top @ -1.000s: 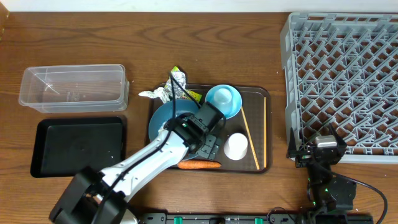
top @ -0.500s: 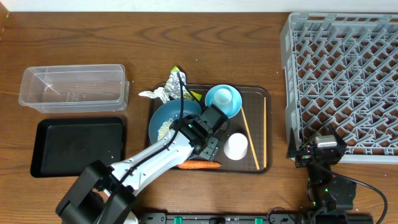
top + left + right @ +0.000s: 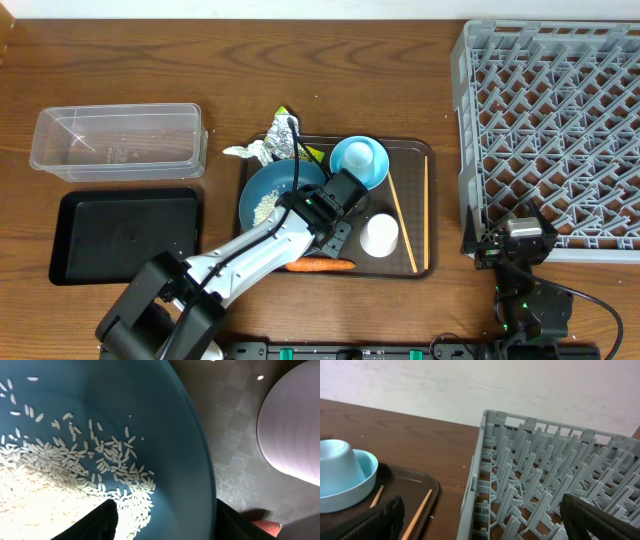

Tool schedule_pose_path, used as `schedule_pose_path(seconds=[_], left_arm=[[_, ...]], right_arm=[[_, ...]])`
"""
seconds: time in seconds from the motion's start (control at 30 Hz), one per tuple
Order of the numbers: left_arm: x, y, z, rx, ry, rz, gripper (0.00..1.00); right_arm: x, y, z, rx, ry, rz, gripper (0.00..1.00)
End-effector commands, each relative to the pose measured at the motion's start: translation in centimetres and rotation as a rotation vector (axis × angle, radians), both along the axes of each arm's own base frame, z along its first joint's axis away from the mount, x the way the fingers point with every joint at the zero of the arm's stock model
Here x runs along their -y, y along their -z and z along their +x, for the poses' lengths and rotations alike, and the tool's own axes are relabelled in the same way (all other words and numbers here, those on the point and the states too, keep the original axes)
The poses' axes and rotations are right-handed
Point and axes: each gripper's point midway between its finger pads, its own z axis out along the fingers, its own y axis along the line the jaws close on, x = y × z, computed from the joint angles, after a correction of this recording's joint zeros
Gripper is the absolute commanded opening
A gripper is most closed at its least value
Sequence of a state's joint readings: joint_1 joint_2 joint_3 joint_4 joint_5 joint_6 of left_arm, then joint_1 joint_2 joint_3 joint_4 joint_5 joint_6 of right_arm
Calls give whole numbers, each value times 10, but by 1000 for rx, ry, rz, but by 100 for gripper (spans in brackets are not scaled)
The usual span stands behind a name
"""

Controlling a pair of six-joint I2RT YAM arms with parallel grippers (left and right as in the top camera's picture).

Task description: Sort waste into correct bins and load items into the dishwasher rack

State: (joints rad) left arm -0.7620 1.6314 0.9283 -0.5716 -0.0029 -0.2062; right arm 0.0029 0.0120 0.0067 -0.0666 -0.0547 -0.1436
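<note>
Since a second ago the left arm has dipped a little lower over the bowl and its jaws have narrowed. Nearest the robot, a small orange carrot (image 3: 320, 265) lies along the near edge of the dark brown rectangular serving tray (image 3: 420, 150), with an upturned whitish-pink cup (image 3: 380, 236) just beyond it and two thin wooden chopsticks (image 3: 403, 222) to its right. The left gripper (image 3: 165, 515) straddles the rim of the large dark blue bowl (image 3: 265, 190): one finger (image 3: 100, 520) is inside over the heap of white rice grains (image 3: 60, 485), the other outside, jaws still apart and not clamped. Farther back a pale blue cup (image 3: 358, 157) sits upside down in a small pale blue bowl (image 3: 378, 175). Crumpled silver foil (image 3: 255, 150) and a yellow-green wrapper (image 3: 285, 117) lie at the tray's far left corner. To the left, the shallow black rectangular tray (image 3: 125, 235) sits nearer, the clear rectangular plastic tub (image 3: 120, 140) behind it. On the right, the right gripper (image 3: 482, 520) hangs with jaws wide apart, holding nothing, at the near edge of the large grey plastic lattice rack (image 3: 560, 120).
</note>
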Motion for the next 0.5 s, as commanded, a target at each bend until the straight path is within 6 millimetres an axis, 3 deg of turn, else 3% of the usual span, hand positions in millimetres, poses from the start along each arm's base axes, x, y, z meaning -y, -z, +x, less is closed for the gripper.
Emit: schedule_pose_path(seconds=[0.0,0.1,0.3,0.47], left_arm=[[1,2,-1,-9,9,2,55],[2,2,0,-7,9,0,39],[5,-4,3,9,10,-15,29],[7,-11,5,26,10,-30,7]], right_arm=[[3,0,0,3,10,-15,99],[3,0,0,2,10,-15,99],[3,0,0,2,10,-15,99],[3,0,0,3,10,-15,99]])
